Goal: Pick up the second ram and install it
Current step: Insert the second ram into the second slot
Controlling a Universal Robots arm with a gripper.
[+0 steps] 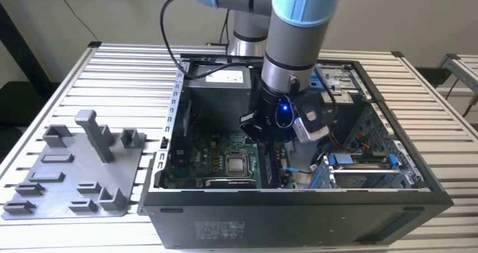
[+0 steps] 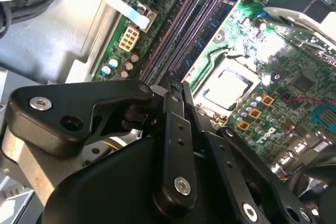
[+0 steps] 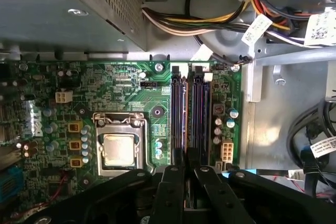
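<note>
Grey metal slats form the table (image 1: 127,79) in the exterior view, where an open black computer case (image 1: 299,214) lies with the robot arm (image 1: 295,46) reaching down into it; the gripper (image 1: 261,131) hangs over the green motherboard (image 1: 216,158), above the memory slots beside the square silver processor (image 1: 237,164). A grey parts fixture (image 1: 75,169) sits at the exterior view's left. In the first wrist view, the black fingers (image 3: 173,182) stand nearly together over the long memory slots (image 3: 190,114), a slim dark strip between them, apparently the second ram (image 3: 187,159). In the second wrist view, the fingers (image 2: 176,124) meet closely at the slots' (image 2: 178,30) near end.
</note>
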